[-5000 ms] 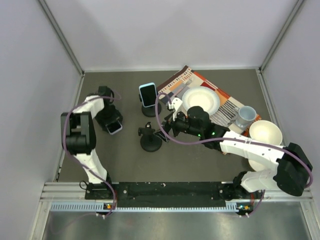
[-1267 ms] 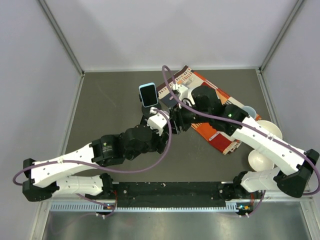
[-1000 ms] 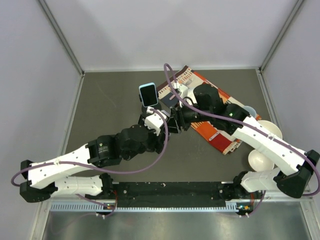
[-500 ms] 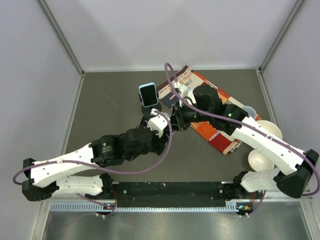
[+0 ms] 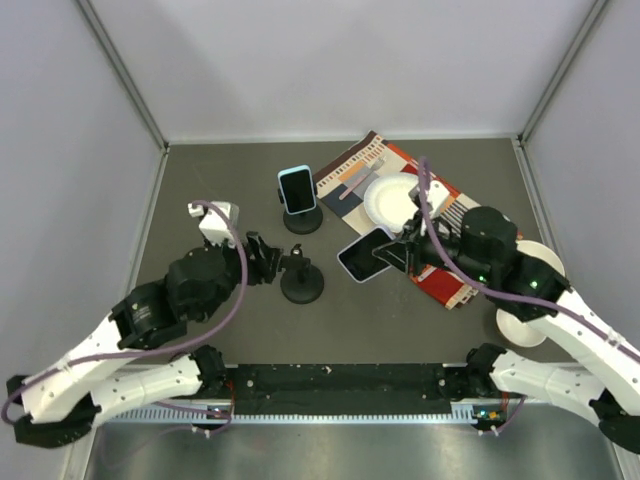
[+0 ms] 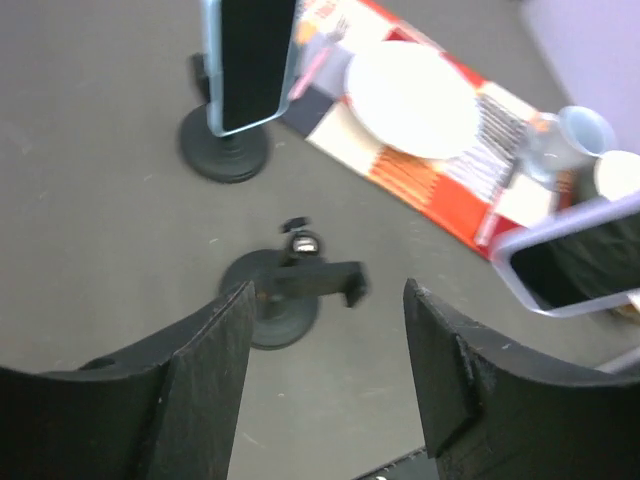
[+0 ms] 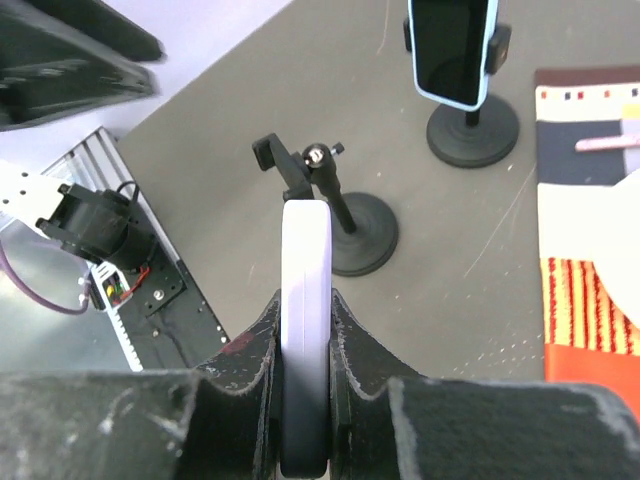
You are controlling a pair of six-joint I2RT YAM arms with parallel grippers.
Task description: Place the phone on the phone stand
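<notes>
The right gripper (image 5: 398, 256) is clamped on one end of a lavender-cased phone (image 5: 362, 256), holding it off the table just right of the empty stand (image 5: 300, 281); the left gripper (image 5: 262, 263) has its jaws spread wide with nothing between them, just left of that stand; behind, a second phone (image 5: 295, 189) sits on its own stand, beside a striped mat (image 5: 352, 172) carrying a white plate (image 5: 388, 200).

Dark grey table (image 5: 200, 180) with empty phone stand (image 5: 301, 287), occupied stand (image 5: 303, 222), patterned mat (image 5: 348, 178), white bowl (image 5: 515, 328)
</notes>
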